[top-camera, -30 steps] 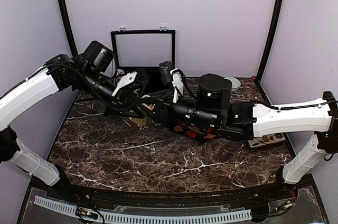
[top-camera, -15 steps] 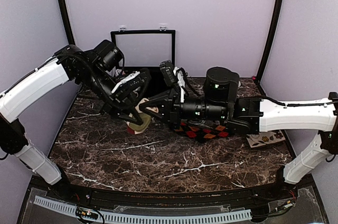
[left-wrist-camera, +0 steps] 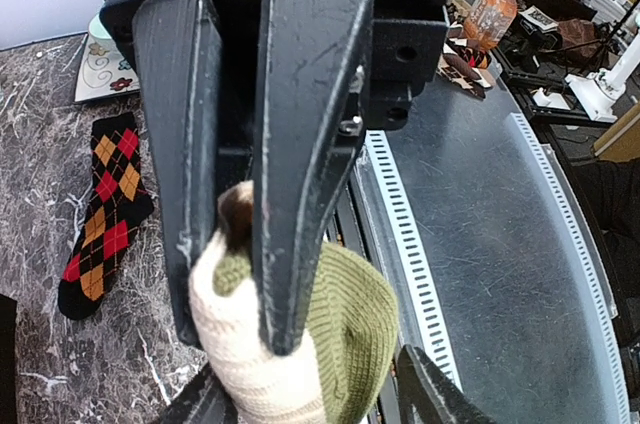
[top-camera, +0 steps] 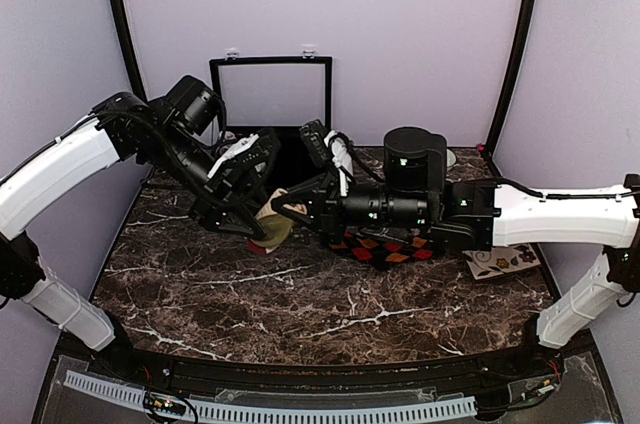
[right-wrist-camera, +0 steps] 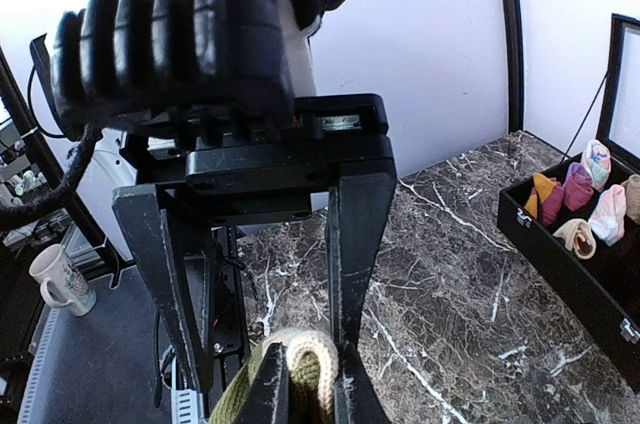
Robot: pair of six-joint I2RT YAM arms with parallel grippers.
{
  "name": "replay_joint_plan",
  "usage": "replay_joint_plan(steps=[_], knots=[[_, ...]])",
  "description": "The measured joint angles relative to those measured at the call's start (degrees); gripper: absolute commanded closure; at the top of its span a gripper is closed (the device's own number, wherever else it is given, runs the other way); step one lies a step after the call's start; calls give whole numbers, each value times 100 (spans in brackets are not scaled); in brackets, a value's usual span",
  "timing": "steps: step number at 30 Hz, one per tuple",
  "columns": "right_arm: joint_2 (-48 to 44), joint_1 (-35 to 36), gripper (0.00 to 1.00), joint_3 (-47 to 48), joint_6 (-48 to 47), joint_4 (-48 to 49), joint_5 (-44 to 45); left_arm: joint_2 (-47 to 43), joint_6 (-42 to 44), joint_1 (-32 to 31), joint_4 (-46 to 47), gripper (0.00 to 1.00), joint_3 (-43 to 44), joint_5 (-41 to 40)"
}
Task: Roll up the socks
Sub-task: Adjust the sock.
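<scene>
The cream sock (top-camera: 272,231) is bunched into a roll with a green cuff, just above the marble between both grippers. My right gripper (right-wrist-camera: 308,399) is shut on the cream and green cuff (right-wrist-camera: 312,359). In the left wrist view its fingers (left-wrist-camera: 300,144) come down from above onto the roll (left-wrist-camera: 300,354). My left gripper (left-wrist-camera: 315,406) is open, one fingertip on each side of the roll. The right wrist view shows its fingers (right-wrist-camera: 355,244) spread wide. A black argyle sock (top-camera: 390,247) lies flat beneath the right arm, and the left wrist view shows it too (left-wrist-camera: 100,214).
A black case (top-camera: 270,94) with its lid raised stands at the back. Its compartments (right-wrist-camera: 575,219) hold small sock rolls. A floral card (top-camera: 500,264) lies by the right edge, and a pale dish (top-camera: 442,156) sits at the back right.
My left gripper has opened and released the roll. My right gripper has closed onto the cuff. The roll has shifted slightly toward the front.
</scene>
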Motion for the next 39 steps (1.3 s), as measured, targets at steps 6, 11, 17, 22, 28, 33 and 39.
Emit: replay_joint_plan(steps=[6,11,17,22,28,33,39], knots=[[186,173,100,289,-63,-74,433,-249,-223,-2,549,54,-490,-319],[415,323,100,455,76,81,1176,-411,-466,-7,1128,57,-748,-935],[557,424,100,457,640,487,1945,-798,-605,-13,1871,68,-1176,-1880],[800,437,100,496,1266,828,2253,-879,-531,-101,2194,82,-1333,-2662],[1032,404,100,525,2162,1071,2557,-879,-376,-192,2413,69,-1443,-3480],[1054,402,100,520,2710,1152,2745,-879,-271,-365,2686,72,-1510,-4002],[1095,374,97,520,3045,1185,2844,-885,-17,-472,2892,100,-1633,-4417]])
